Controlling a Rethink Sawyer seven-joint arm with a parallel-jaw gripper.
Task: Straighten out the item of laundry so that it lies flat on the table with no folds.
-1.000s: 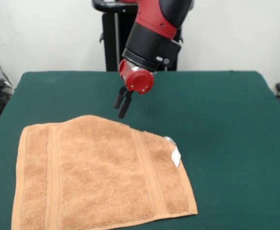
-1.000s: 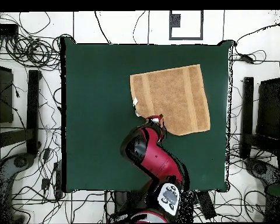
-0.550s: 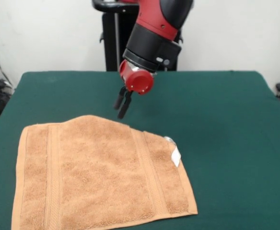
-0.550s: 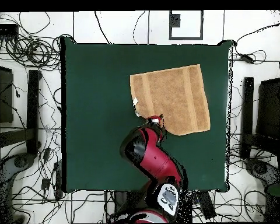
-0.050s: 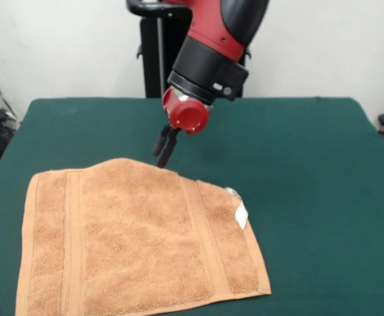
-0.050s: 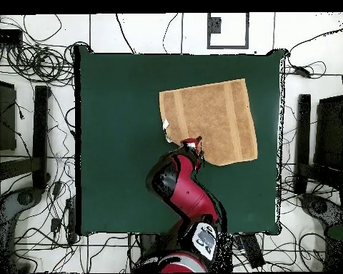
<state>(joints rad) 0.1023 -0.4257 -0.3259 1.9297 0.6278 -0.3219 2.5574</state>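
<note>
- Small orange-tan terry-cloth towel (image 5: 139, 240) spread on the large dark green felt-covered table (image 5: 310, 171), on the near left part in the front view; in the overhead view (image 6: 210, 120) in the upper right part of the tabletop (image 6: 117, 143).
- Mostly flat, with two woven band stripes running front to back, one near the left edge, one right of centre.
- Far right corner not squared off: far edge slanting down from a peak near the middle toward the small white tag (image 5: 241, 214), the cloth there apparently folded under.
- Beside the tag, a small pale shiny bit at the towel's edge, too small to tell what.
- Red and black robot arm (image 5: 212, 52) reaching down from above, ending in a red round wrist with a black two-finger gripper (image 5: 164, 148).
- Jaws open, the two dark fingers (image 5: 169, 150) apart, nothing seen between them.
- Fingertips just at the towel's far edge near the peak; touching or a little above, impossible to tell.
- In the overhead view, gripper end (image 6: 196, 145) at the towel's lower edge, near the tag corner.
</note>
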